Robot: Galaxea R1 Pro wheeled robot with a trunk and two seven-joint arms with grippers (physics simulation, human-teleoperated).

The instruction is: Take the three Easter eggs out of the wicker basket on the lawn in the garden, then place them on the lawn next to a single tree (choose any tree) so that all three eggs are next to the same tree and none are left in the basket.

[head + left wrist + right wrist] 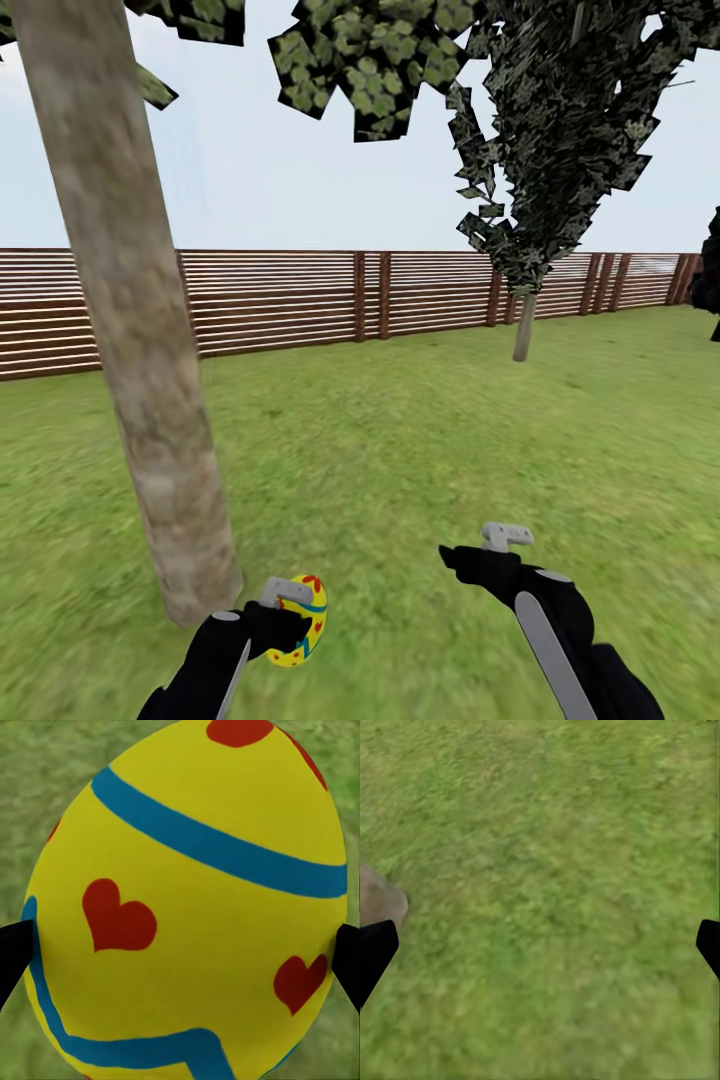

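Easter egg [300, 620]: one, yellow with red hearts and blue bands, pinched between the jaws of the left gripper [290, 615], held above the lawn [400, 450] just beside the base of the tree [140, 330]. Right gripper [500, 545]: one, jaws spread wide with nothing between them, over bare grass. Trees: three, the thick pale trunk near left, a thin dark-leaved tree [525, 325] farther off by the fence [300, 300], a dark one partly cut off at the right edge. Fence: one, brown slats, behind the grass.

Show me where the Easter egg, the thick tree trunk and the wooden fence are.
Easter egg [195, 907]: left wrist view, yellow middle of the shell.
Thick tree trunk [150, 400]: head view, bare bark midway up.
Wooden fence [280, 300]: head view, horizontal slats.
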